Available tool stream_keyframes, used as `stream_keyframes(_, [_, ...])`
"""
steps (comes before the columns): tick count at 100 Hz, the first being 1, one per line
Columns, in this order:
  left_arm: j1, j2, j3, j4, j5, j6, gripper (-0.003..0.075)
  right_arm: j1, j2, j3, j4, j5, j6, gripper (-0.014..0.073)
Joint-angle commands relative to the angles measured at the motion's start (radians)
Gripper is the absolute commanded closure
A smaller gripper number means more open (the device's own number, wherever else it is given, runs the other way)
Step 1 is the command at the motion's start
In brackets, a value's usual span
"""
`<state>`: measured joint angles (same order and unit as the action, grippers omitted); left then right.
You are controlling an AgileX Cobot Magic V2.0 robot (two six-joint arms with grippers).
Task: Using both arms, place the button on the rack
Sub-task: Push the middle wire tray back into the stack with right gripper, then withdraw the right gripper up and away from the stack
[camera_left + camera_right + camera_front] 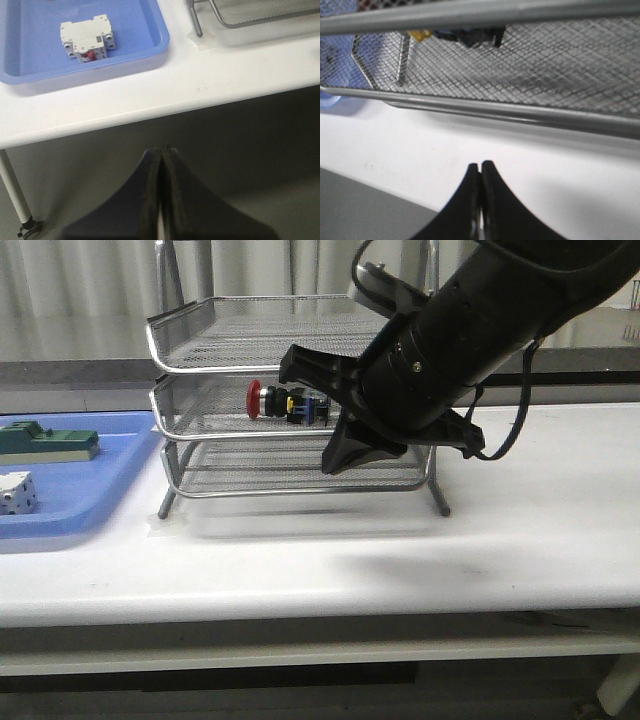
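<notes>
Button (285, 403) lies on the rack's (200, 360) middle tier, centre frame. Right gripper (335, 410) sits just beside it, fingers pressed together, empty. Left gripper (161, 155) likewise closed, out past table's front edge. Back out without snagging wire.

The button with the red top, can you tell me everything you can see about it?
The button lies on its side in the middle tier of the silver wire rack. Its round red head points left; behind it come a black collar, a yellow band and a blue-black block. It rests on the mesh. The right gripper is close in front; whether it touches is unclear.
</notes>
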<state>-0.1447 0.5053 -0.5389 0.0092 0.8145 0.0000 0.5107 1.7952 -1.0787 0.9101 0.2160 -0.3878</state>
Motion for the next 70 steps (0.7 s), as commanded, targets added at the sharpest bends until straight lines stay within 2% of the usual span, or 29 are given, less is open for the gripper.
stream_keyframes(1, [0.002, 0.006, -0.027, -0.009, -0.066, -0.012, 0.0741, 0.001, -0.069, -0.029, -0.014, -0.004, -0.013, 0.0663])
stream_keyframes(24, [0.002, 0.006, -0.027, -0.009, -0.066, -0.012, 0.0741, 0.001, -0.173, 0.027, -0.083, 0.004, -0.013, 0.0660])
stream_keyframes(70, [0.002, 0.006, -0.027, -0.009, -0.066, -0.012, 0.0741, -0.003, -0.511, 0.297, -0.175, -0.088, -0.013, 0.0653])
